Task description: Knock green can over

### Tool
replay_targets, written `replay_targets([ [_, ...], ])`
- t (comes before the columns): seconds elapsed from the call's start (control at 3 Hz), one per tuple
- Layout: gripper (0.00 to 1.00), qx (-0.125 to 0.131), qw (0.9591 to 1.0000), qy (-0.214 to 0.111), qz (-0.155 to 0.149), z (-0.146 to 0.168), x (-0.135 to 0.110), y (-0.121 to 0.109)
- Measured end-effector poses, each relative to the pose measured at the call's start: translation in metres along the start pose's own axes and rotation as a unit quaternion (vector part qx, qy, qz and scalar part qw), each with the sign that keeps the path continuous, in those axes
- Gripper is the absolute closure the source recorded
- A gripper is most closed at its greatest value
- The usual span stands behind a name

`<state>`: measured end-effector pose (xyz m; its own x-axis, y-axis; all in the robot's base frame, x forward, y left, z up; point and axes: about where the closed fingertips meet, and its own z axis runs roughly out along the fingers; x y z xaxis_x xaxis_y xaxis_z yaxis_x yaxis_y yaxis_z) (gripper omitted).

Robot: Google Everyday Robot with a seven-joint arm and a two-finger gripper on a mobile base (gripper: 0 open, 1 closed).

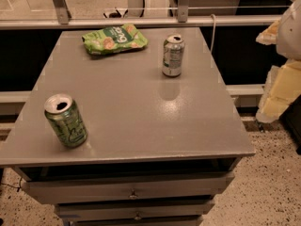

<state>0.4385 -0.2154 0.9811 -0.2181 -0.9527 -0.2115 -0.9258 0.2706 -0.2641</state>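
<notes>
The green can (66, 120) stands upright near the front left corner of the grey table (141, 107). It is bright lime green with pale swirly markings and an opened silver top. My gripper (281, 86) shows as pale yellow and white parts at the right edge of the view. It is beyond the table's right side, far from the green can, and touches nothing on the table.
A paler silver-grey can (173, 55) stands upright at the back right of the table. A flat green snack bag (114, 39) lies at the back centre-left. A rail (141, 21) runs behind the table. Drawers (131, 191) sit under the tabletop, above speckled floor.
</notes>
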Motion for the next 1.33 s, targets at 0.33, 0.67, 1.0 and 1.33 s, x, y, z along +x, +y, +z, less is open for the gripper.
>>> replay_targets([
  [0.33, 0.00, 0.000, 1.0000, 0.000, 0.000, 0.000, 0.000, 0.000],
  [0.67, 0.00, 0.003, 0.9998, -0.018, 0.000, 0.003, -0.009, 0.002],
  [1.0, 0.00, -0.001, 0.9966, -0.081, 0.011, 0.021, -0.040, 0.009],
  [1.33, 0.00, -0.009, 0.9843, -0.175, 0.018, 0.043, -0.086, 0.015],
])
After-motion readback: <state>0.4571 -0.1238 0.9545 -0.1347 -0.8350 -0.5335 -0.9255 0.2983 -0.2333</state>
